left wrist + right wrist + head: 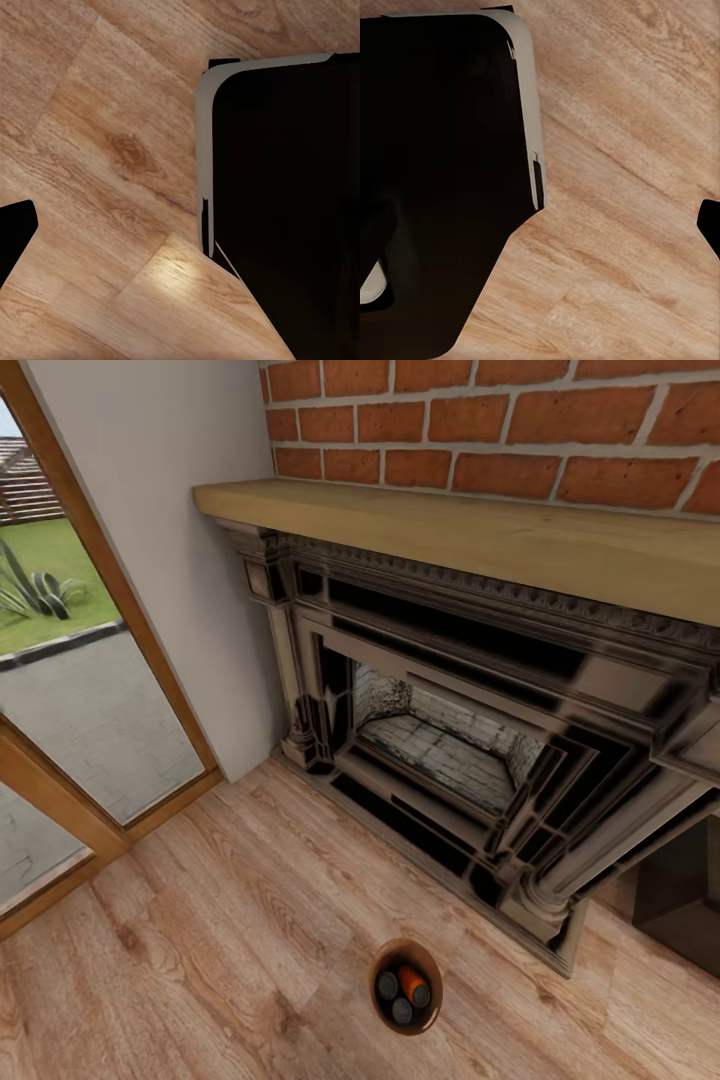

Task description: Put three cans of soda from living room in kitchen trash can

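The copper-brown tash can (pixel 381 1005) stands on the plank floor in front of the dark ornate fireplace (pixel 480 760) of the living room. Three cans of soda sit inside it. Two are upright and show grey tops (pixel 387 985) (pixel 402 1011); the third leans with its orange side (pixel 411 979) showing. No gripper is near the pail in the head view. In each wrist view a dark tip, perhaps a finger, pokes in at the frame edge (pixel 11 236) (pixel 711 225) above bare floor, and whether the jaws are open or shut cannot be read.
A wood-framed glass door (pixel 70 690) is at the left, with a white wall beside it and a wooden mantel (pixel 480 530) under red brick. A dark block (pixel 685 900) stands right of the fireplace. My dark base (pixel 292 210) (pixel 435 172) shows in both wrist views.
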